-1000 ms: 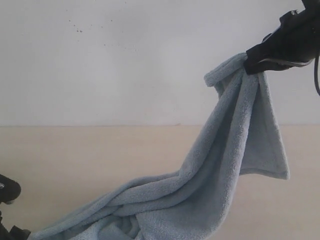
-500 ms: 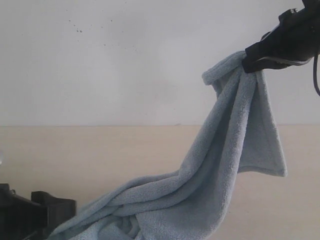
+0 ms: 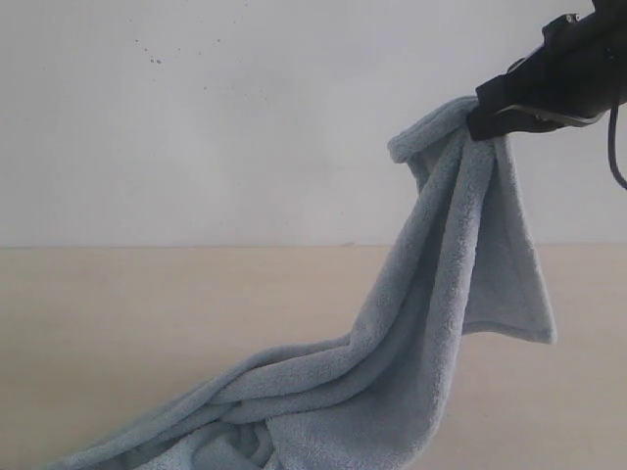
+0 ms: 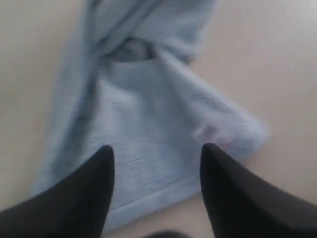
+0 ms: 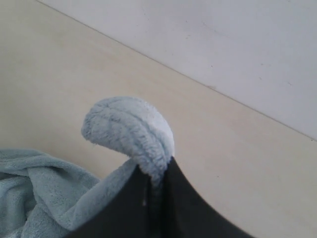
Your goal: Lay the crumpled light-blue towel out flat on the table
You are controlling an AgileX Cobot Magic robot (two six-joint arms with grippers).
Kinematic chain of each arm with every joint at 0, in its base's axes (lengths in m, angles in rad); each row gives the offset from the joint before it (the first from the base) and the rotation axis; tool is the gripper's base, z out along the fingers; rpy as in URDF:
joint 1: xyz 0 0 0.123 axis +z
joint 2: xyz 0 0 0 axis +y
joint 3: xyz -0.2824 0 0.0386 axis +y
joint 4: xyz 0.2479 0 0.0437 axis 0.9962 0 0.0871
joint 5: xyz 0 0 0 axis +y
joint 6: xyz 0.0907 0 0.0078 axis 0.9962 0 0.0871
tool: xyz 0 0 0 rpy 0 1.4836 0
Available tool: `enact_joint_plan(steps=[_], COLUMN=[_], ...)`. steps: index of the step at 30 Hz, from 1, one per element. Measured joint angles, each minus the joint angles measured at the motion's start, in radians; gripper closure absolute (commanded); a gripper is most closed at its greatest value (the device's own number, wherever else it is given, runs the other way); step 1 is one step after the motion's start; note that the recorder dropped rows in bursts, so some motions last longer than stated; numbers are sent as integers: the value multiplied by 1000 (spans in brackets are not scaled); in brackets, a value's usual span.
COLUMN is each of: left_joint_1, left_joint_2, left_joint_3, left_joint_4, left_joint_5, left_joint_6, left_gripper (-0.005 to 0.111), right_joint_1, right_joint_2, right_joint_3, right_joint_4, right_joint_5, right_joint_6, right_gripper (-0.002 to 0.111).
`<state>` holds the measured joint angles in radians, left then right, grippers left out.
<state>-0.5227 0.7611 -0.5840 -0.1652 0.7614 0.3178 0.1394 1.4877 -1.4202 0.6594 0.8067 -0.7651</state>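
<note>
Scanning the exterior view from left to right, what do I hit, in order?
Bare table → towel, bunched low on the table and sloping up to the right → right gripper, shut on the towel's raised corner at the top right.

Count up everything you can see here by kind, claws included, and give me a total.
towel: 1
table: 1
wall: 1
claws: 2, the left claw and the right claw
Total: 5
</note>
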Motion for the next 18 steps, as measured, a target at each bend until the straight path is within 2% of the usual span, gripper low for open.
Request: enact_joint_plan(steps=[3, 5, 9, 15, 18], left_joint_1=[0, 0, 0, 2, 27], left_joint_2=[-4, 31, 151, 317, 380], left_joint_3=[-40, -42, 4, 34, 49], left_joint_4=[436, 595, 693, 765, 770], left_joint_5=[84, 168, 212, 124, 75], left_joint_6=[-231, -297, -290, -352, -374], left_gripper=[56, 56, 56, 57, 57], right_joint_1=[0, 0, 0, 0, 0], right_joint_2=[0, 0, 0, 0, 0], right_joint_3=[0, 0, 0, 0, 0], right_joint_4=[2, 2, 4, 18, 38], right_joint_5=[7, 11, 15, 32, 38], right_joint_6=[-3, -5, -7, -16, -30], right_gripper=[108, 108, 108, 108, 108])
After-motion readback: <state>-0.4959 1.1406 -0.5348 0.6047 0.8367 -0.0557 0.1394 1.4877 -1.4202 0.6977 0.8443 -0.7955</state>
